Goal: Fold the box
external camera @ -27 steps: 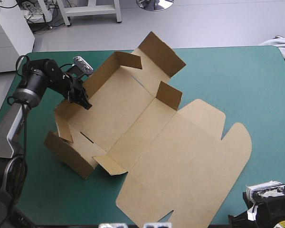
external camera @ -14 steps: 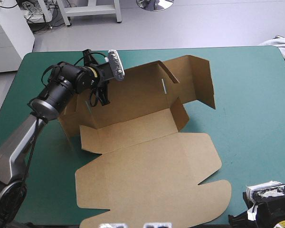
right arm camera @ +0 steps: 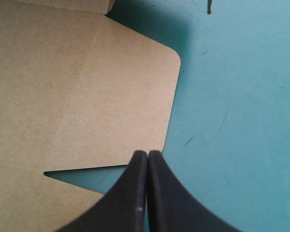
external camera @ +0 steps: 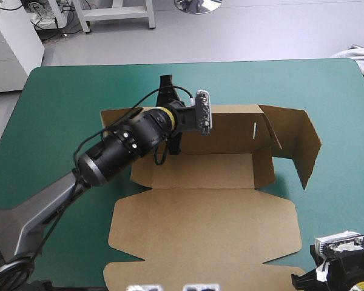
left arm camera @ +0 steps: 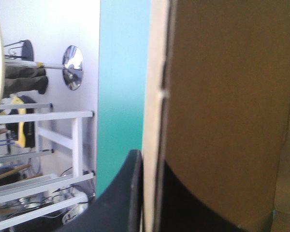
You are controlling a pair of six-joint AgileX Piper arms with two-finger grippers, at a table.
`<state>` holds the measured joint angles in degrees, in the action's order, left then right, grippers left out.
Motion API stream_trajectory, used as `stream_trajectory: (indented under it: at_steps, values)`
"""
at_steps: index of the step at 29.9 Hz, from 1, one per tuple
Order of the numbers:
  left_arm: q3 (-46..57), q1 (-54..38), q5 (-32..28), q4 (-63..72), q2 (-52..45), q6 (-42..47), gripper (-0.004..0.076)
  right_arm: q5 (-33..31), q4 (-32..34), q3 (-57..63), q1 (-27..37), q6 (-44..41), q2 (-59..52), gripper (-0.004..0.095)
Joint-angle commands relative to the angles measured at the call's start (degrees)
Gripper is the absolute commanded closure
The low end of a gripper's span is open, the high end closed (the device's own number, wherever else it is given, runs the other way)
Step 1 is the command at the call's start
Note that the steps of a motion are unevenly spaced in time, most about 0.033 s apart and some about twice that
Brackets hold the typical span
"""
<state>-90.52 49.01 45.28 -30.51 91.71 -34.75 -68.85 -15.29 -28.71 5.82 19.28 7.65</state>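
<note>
The brown box lies in the middle of the table. Its lid is flat toward the near edge, its back wall is raised, and a side flap stands up at the right. My left gripper reaches in from the left and is shut on the back wall's top edge. In the left wrist view the board's edge runs up between the black fingers, one on each face. My right gripper is shut and holds nothing. It hovers over a notch at a rounded corner of the lid.
A pale grey cloth hangs at the table's far right corner. Bare teal-green cover lies left of and beyond the box, and more to its right.
My left gripper has moved right toward the table's middle while holding the wall. The box swung round with it, so the lid now points squarely at the near edge. The right arm stayed put.
</note>
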Motion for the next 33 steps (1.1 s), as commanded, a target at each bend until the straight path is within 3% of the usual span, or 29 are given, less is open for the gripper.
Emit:
stream_trajectory:
  at_steps: [1,11,14,22,26,33]
  values:
    - [1.7,4.3,-3.9,-16.1,-3.0,13.5,0.0734,4.0,-1.0,-1.2,0.1,-1.5,0.8,0.0925]
    - [15.6,11.0,-1.9,-52.6,-3.0,51.9,0.0734,5.9,-1.2,-3.5,0.1,-9.4,0.8,0.0925]
    - [18.7,12.2,0.7,-59.8,-3.0,58.5,0.0734,7.2,-1.8,-5.5,0.1,-10.2,1.0,0.0925]
    - [21.8,12.2,2.9,-62.5,-2.8,59.9,0.0734,11.1,-5.8,-16.0,0.1,-10.0,10.7,0.0925]
    - [21.8,12.2,2.3,-62.5,-2.8,59.9,0.0734,13.7,-7.0,-24.8,0.1,-7.9,20.5,0.0925]
    - [21.8,12.2,2.0,-62.5,-2.4,58.1,0.0734,12.1,-11.6,-43.5,0.1,-3.0,40.4,0.0925]
